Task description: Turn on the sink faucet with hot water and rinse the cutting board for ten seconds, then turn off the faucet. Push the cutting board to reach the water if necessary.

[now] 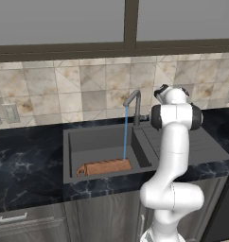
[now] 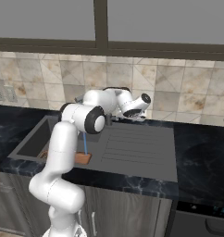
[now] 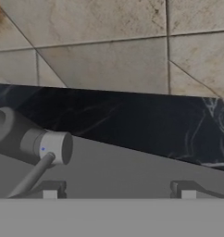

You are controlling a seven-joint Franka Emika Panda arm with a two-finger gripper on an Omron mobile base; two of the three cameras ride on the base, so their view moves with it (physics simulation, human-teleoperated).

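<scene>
The sink faucet (image 1: 134, 105) stands behind the dark sink (image 1: 97, 137), and a thin blue stream of water (image 1: 125, 134) falls from its spout. The stream lands on the right end of the reddish-brown cutting board (image 1: 104, 167), which lies along the basin's front wall. From the right base view I see the water (image 2: 85, 146) and one corner of the cutting board (image 2: 84, 158) past my arm. My gripper (image 2: 131, 115) hovers over the counter's back edge, just right of the faucet. In the hand view my gripper (image 3: 118, 192) is open, and the faucet's side lever (image 3: 33, 176) lies by the left fingertip (image 3: 50, 190).
A ribbed drainboard (image 2: 132, 146) takes up the sink's right section. Black marble counter (image 1: 26, 165) surrounds the basin, with a tiled wall (image 1: 88, 80) and a window behind. Wall outlets (image 1: 10, 113) sit at the left. My own arm (image 1: 171, 151) rises in front of the drainboard.
</scene>
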